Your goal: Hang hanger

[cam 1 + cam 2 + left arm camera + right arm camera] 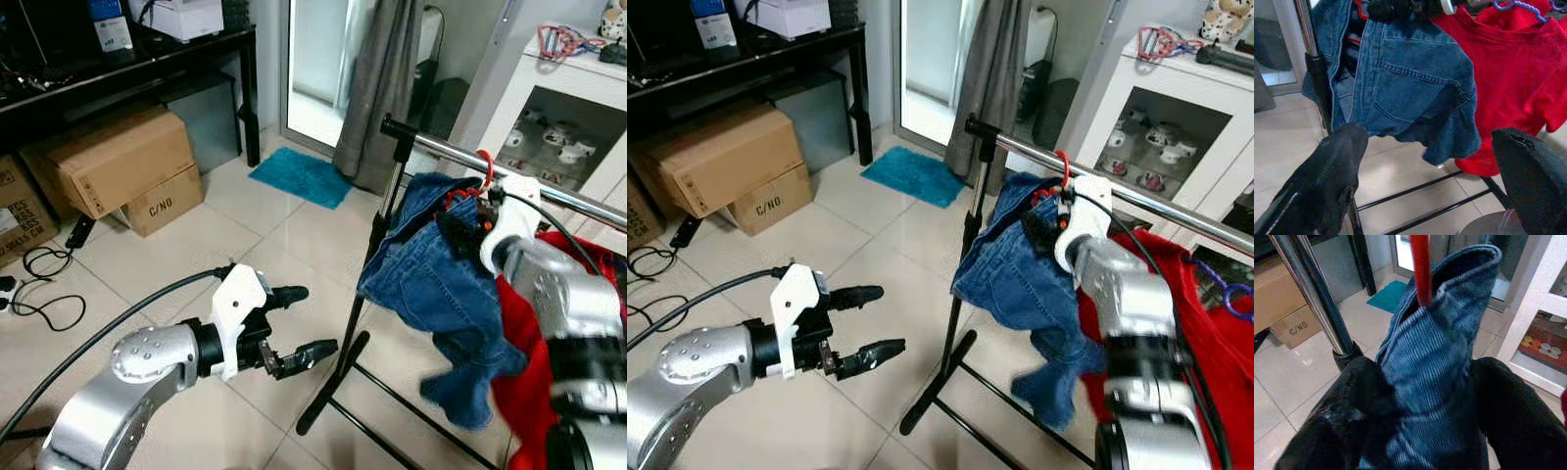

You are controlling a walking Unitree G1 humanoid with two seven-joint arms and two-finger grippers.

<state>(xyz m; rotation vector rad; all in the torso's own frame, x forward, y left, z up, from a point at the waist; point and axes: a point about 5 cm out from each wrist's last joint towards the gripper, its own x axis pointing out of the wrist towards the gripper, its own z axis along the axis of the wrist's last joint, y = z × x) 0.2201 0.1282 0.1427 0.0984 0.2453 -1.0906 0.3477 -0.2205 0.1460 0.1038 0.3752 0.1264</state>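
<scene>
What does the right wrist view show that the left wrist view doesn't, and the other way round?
Right wrist: the right gripper clamped on the waistband of the denim garment, the red hanger rising out of it, a cardboard box, a teal mat and a white cabinet.
Left wrist: the open left gripper short of the clothes, a red shirt on a purple hanger, and the rack's floor bars.
Both: the denim, the rack's metal tube and the tiled floor.

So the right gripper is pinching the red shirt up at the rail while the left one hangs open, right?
Not quite: the right gripper is pinching the blue denim garment, not the red shirt, as the right wrist view shows. The left gripper does hang open.
</scene>
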